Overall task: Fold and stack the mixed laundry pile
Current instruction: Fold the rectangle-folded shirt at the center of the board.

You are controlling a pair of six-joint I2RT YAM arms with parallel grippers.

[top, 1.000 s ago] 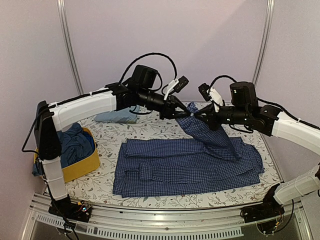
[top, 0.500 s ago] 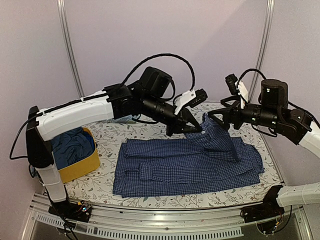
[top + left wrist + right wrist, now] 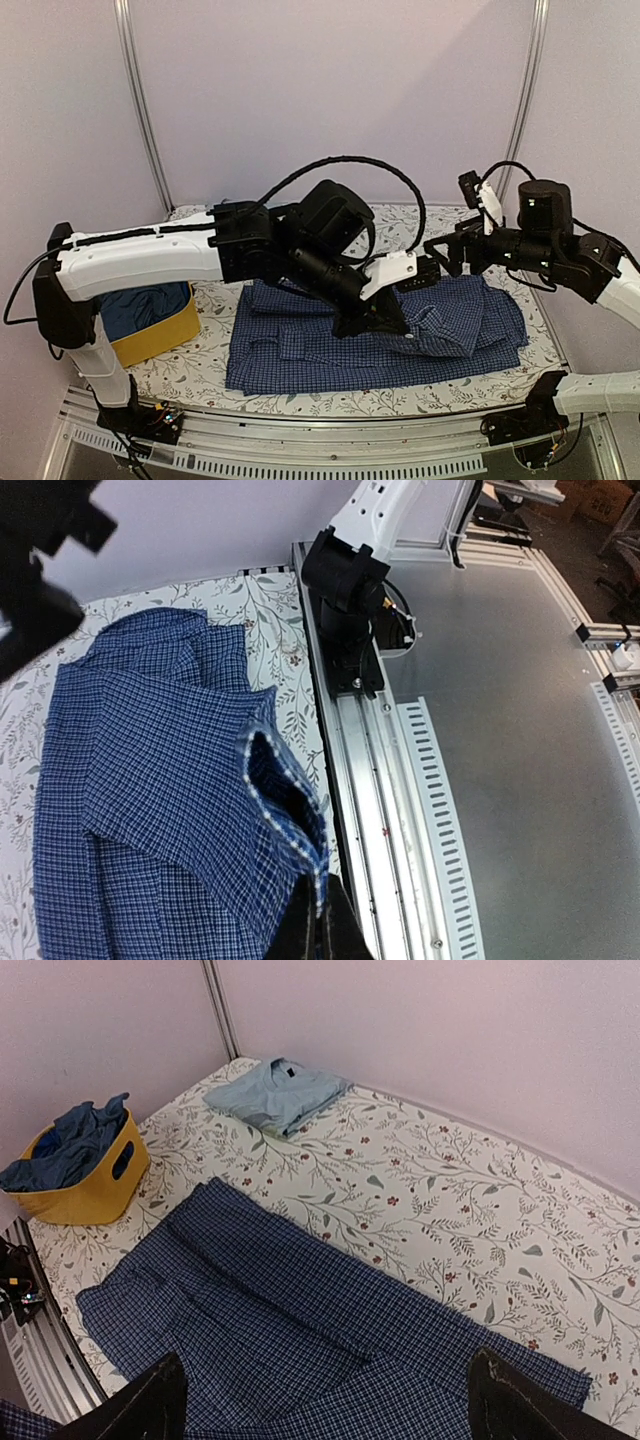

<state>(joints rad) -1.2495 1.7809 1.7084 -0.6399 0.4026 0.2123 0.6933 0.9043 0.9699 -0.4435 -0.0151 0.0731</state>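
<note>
Checked shirt [image 3: 290, 360], navy and white, lies spread on the floral table cover [image 3: 450, 1210] just to the right of the yellow basket [image 3: 100, 1185]. At the end far from the basket, I see one fold raised off the cloth. My left gripper [image 3: 320, 920] is clamped on that fold. My right gripper [image 3: 328, 1360] hangs above the shirt's far end, jaws wide apart, holding nothing. A folded light blue T-shirt [image 3: 278, 1090] lies beyond the basket, near the wall, and darker blue clothes [image 3: 70, 1145] fill the basket.

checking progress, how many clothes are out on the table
2: the checked shirt spread in the middle, one edge pinched by the left gripper; the folded light blue T-shirt at the far left corner. More may hide bunched in the yellow basket.
</note>
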